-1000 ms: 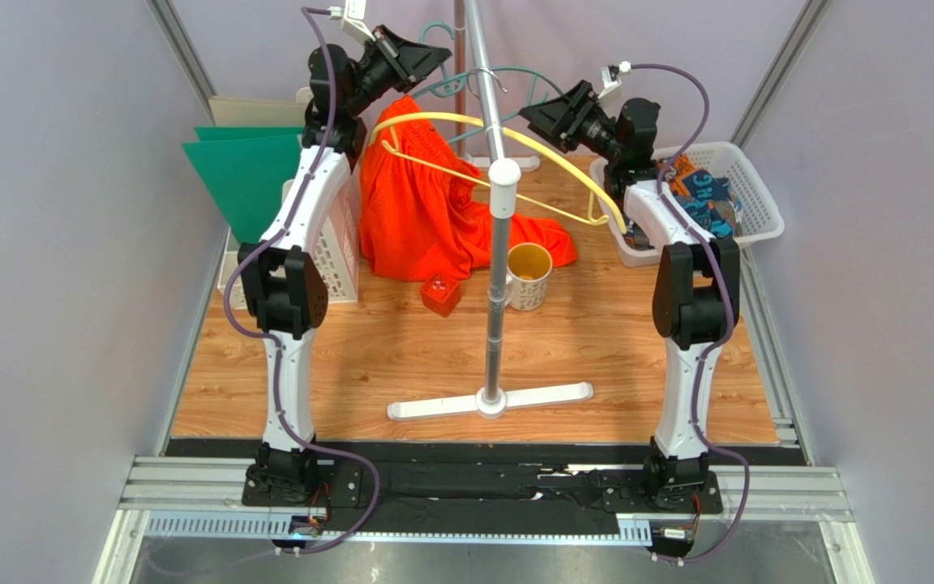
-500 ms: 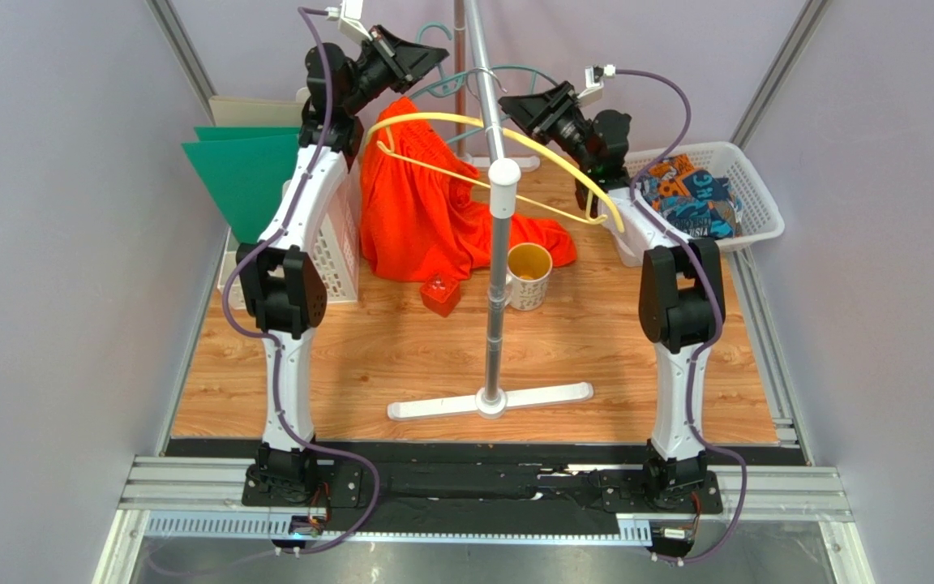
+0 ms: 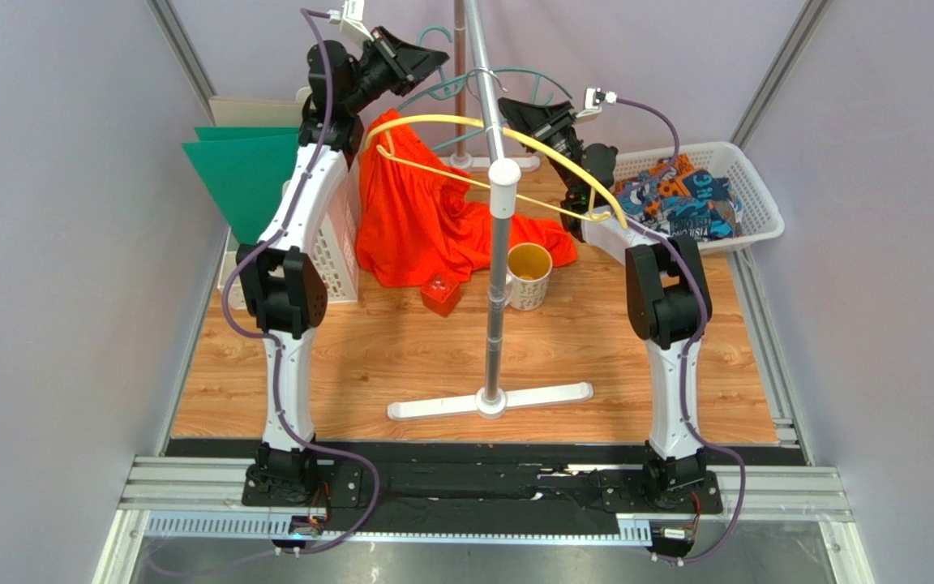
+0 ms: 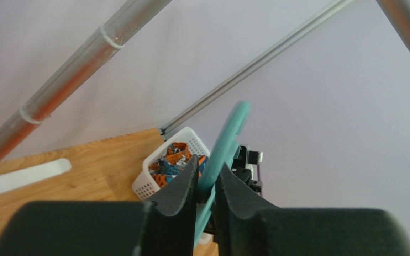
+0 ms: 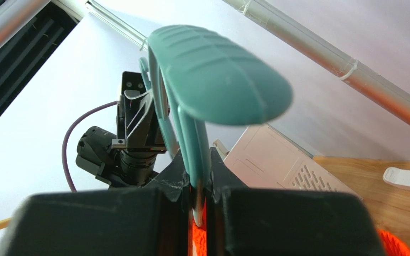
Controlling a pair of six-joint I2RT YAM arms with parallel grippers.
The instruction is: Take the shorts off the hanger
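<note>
1. The left gripper (image 4: pixel 206 180) is reaching high at the back of the bench (image 3: pixel 375 353), and its fingers are pressing together on a thin bar of the teal hanger (image 5: pixel 218 80).
2. The right gripper (image 5: pixel 197 166) is pinching the same teal hanger from the opposite side, with the hanger's broad, ribbed end rising just above its fingers.
3. The two grippers are facing each other across the upright metal pole (image 3: pixel 499 243) of the stand, and the teal hanger is arching between them.
4. The orange shorts (image 3: pixel 417 213) are hanging from the left part of the teal hanger, behind the yellow one (image 3: pixel 435 119), below the left gripper.
5. Their lower folds are spreading over the bench, ending just beside the red block (image 3: pixel 440 296) and the yellow cup (image 3: pixel 529 278).
6. In the right wrist view, orange cloth is showing right under the gripper.
7. The printed shorts (image 3: pixel 679 201) are lying bunched inside the white basket (image 3: pixel 762 195) on the right, apart from both hangers.
8. A green folder (image 3: pixel 247 170) is leaning at the far left.
</note>
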